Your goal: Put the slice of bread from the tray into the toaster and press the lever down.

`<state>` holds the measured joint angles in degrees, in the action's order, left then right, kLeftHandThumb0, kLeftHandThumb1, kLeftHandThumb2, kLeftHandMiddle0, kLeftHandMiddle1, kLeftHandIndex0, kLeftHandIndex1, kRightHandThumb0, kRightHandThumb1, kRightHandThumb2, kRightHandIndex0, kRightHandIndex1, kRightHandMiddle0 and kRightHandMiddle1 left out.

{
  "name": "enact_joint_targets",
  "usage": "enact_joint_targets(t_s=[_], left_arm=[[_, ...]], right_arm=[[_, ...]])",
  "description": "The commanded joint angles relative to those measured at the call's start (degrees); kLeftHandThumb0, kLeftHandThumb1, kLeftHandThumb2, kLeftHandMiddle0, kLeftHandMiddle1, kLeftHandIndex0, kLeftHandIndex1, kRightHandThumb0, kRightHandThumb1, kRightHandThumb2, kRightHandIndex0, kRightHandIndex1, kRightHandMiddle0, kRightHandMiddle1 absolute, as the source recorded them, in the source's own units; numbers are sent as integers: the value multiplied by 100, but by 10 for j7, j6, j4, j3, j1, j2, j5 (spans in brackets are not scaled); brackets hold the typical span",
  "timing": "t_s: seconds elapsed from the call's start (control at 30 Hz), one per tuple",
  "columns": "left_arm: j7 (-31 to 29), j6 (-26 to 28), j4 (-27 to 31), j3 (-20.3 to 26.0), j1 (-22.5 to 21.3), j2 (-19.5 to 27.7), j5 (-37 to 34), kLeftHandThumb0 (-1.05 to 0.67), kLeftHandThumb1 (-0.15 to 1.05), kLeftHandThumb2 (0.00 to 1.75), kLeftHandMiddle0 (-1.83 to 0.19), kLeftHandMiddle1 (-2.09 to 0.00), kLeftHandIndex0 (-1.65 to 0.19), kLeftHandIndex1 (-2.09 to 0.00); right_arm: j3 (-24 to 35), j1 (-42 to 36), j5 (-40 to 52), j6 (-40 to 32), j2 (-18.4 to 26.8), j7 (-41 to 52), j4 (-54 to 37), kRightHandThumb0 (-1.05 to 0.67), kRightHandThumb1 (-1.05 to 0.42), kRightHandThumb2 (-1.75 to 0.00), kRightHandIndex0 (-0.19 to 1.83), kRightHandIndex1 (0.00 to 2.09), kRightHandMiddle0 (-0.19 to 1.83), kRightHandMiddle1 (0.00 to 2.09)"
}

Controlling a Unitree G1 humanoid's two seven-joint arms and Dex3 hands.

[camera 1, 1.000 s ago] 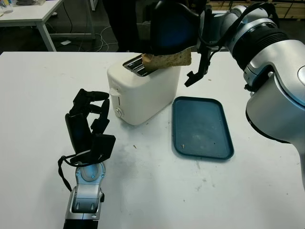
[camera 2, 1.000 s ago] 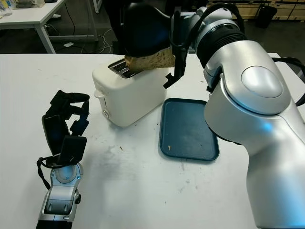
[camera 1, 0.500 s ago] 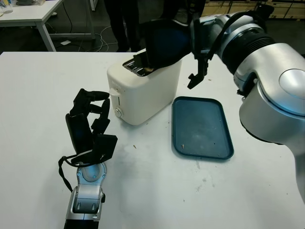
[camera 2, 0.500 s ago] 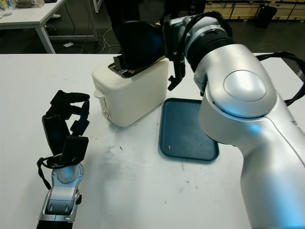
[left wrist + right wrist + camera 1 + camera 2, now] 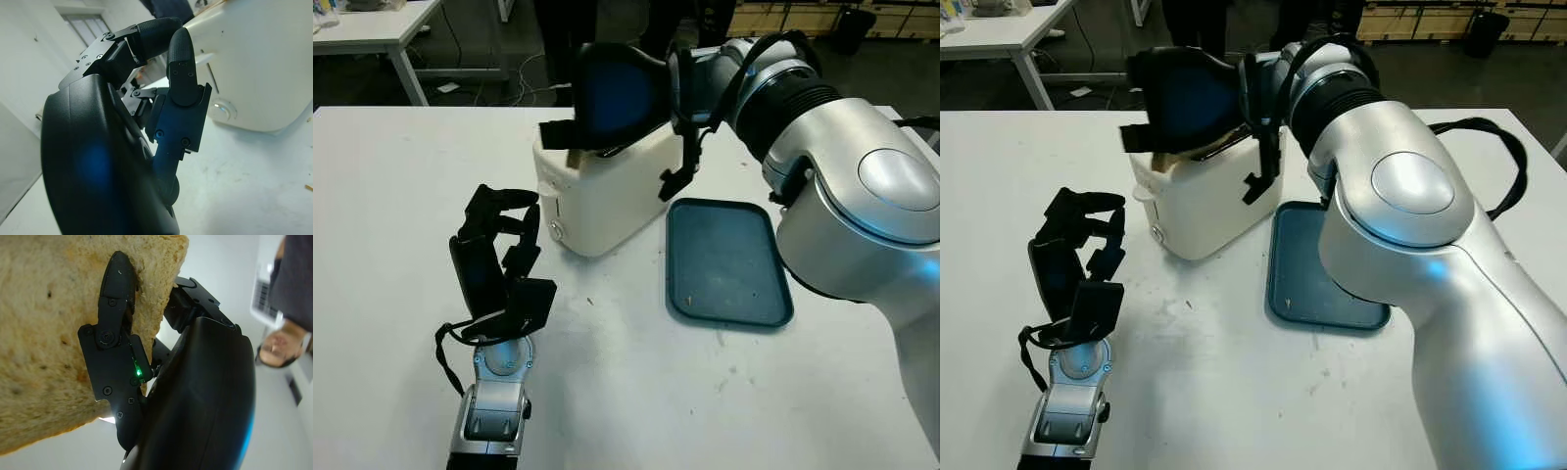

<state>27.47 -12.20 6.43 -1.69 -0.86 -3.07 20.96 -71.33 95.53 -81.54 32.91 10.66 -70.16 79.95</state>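
From the head camera, a cream-white plastic two-slot toaster stands on the white table, with a dark blue rectangular plastic tray just beside it lying bare. The right hand, black-shelled on a silver arm, sits over the top of the toaster and covers the slots. A small tan edge of the slice of brown bread shows under its fingers at the toaster's top. The left hand is held up above the table near the toaster's lever end, its fingers curled over and grasping nothing.

In the left wrist view, the left hand's curled black fingers are close to the toaster's pale side, apart from it.

In the right wrist view, the right hand's black finger presses flat on the bread's speckled face, clamping the slice. A person's face shows in the background.
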Motion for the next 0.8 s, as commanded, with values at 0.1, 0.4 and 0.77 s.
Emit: enact_joint_targets(t_s=[0.1, 0.4, 0.77], left_arm=[[2, 11, 10, -6, 6, -20, -1, -47, 92, 32, -63, -149, -61, -117], [0, 8, 7, -4, 5, -15, -5, -46, 92, 31, -64, -149, -63, -116], [-3, 2, 1, -5, 0, -13, -11, -47, 92, 31, -63, -151, -63, -118]], right_arm=[[13, -5, 13, -2, 5, 41, 4, -61, -92, -60, 112, 175, 88, 175], [20, -25, 13, -49, 30, 205, 6, -68, -92, -49, 88, 143, 75, 123], [-1, -32, -7, -72, 56, 205, 5, -63, -92, -40, 77, 141, 71, 99]])
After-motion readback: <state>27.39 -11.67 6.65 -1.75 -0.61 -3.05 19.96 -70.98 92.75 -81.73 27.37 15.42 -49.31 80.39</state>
